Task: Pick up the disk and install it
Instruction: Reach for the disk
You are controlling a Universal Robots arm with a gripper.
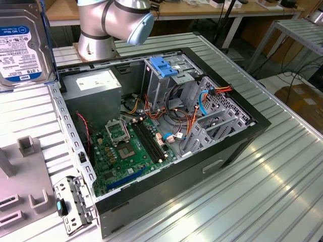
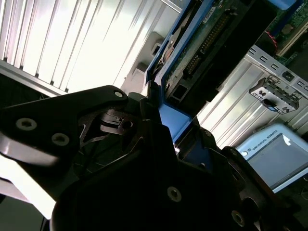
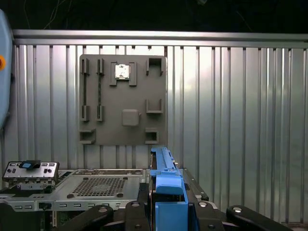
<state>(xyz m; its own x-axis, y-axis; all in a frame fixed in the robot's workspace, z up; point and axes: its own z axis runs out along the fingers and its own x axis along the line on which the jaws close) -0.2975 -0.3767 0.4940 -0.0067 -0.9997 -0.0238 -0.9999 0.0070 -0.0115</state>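
The disk (image 1: 22, 45) hangs in the air at the exterior view's upper left, upright, its labelled face toward the camera and a blue rail along its edge. In the second wrist view its green circuit-board side (image 2: 211, 43) and blue rail run away from my black gripper (image 2: 166, 113), which is shut on the rail end. The first wrist view shows the disk (image 3: 163, 166) edge-on, rising between the gripper (image 3: 167, 198) fingers.
The open computer case (image 1: 242, 146) lies on the ribbed metal table, with the motherboard (image 1: 126, 146) and a silver drive cage topped by a light-blue latch plate (image 1: 164, 68) inside. A grey fixture tray (image 3: 122, 98) sits beside the case. The arm's base (image 1: 98, 35) stands behind it.
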